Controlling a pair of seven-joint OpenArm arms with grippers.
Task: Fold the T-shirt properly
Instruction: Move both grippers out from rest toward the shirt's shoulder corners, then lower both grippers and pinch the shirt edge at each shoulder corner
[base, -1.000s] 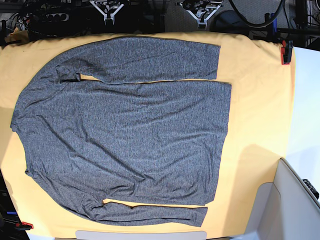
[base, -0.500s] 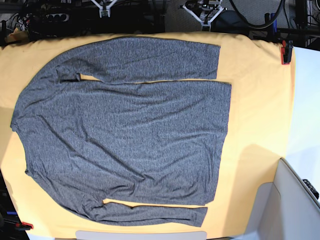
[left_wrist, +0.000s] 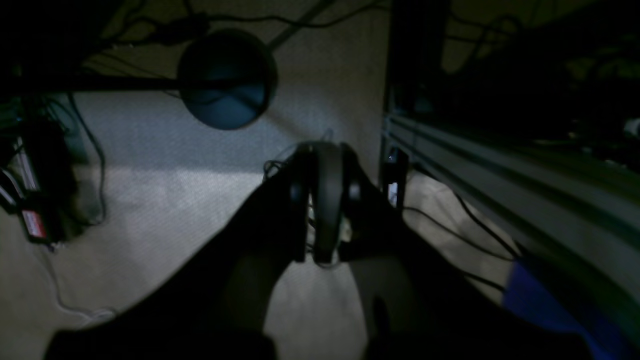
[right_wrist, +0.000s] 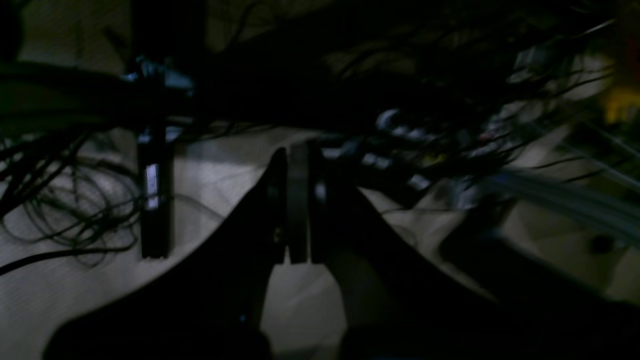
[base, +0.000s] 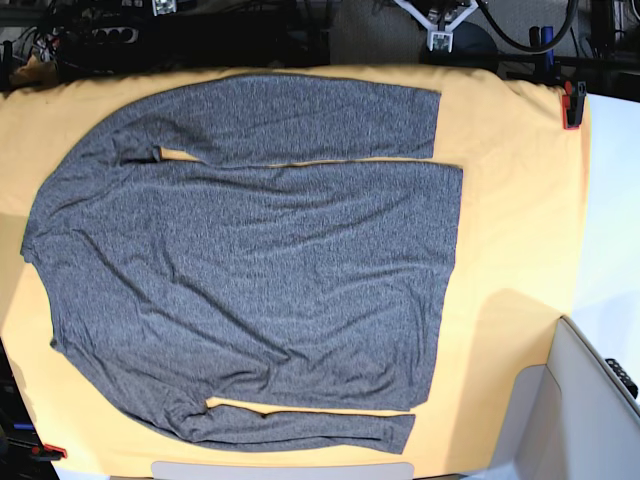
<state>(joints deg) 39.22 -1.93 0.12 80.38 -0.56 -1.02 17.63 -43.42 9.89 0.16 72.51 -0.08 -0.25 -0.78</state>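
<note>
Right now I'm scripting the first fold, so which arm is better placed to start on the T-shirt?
Probably the left. In the base view the left gripper shows at the far edge, near the cuff of the T-shirt's upper sleeve; the right gripper is barely in frame. Both are shut and empty beyond the yellow cloth.

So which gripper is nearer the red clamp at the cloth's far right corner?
The left gripper. It hangs past the far edge of the yellow-orange cloth, a short way left of the red clamp. The right gripper sits far across, beyond the T-shirt.
</note>
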